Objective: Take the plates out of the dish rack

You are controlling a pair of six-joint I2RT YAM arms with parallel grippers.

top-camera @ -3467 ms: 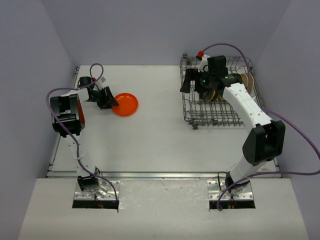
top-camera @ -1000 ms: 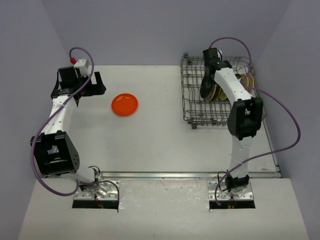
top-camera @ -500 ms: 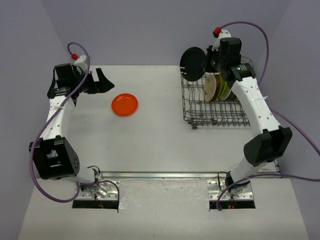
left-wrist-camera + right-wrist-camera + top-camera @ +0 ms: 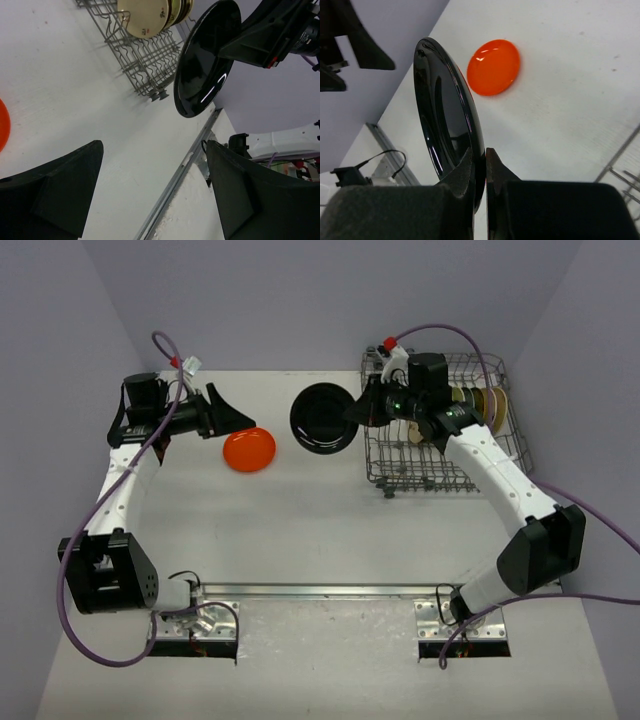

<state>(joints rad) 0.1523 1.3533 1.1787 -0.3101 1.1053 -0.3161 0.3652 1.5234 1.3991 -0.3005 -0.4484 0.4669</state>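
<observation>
My right gripper (image 4: pixel 358 412) (image 4: pixel 485 156) is shut on the rim of a black plate (image 4: pixel 322 420) (image 4: pixel 445 115) (image 4: pixel 202 55). It holds the plate on edge in the air, left of the dish rack (image 4: pixel 400 476) (image 4: pixel 145 62). An orange-red plate (image 4: pixel 249 449) (image 4: pixel 494 66) lies flat on the table. My left gripper (image 4: pixel 236 418) (image 4: pixel 152 150) hangs open and empty just above and left of the orange plate, facing the black one. Cream and tan plates (image 4: pixel 490 403) (image 4: pixel 145 15) stand upright in the rack's far end.
The wire rack stands at the table's back right corner, with raised sides. A metal strip (image 4: pixel 330 590) runs along the table's near edge. Grey walls close in on the left, back and right. Purple cables trail from both arms.
The right arm lifted the black plate out of the rack and carried it left over the table. The left gripper swung right toward it, its jaws much wider.
</observation>
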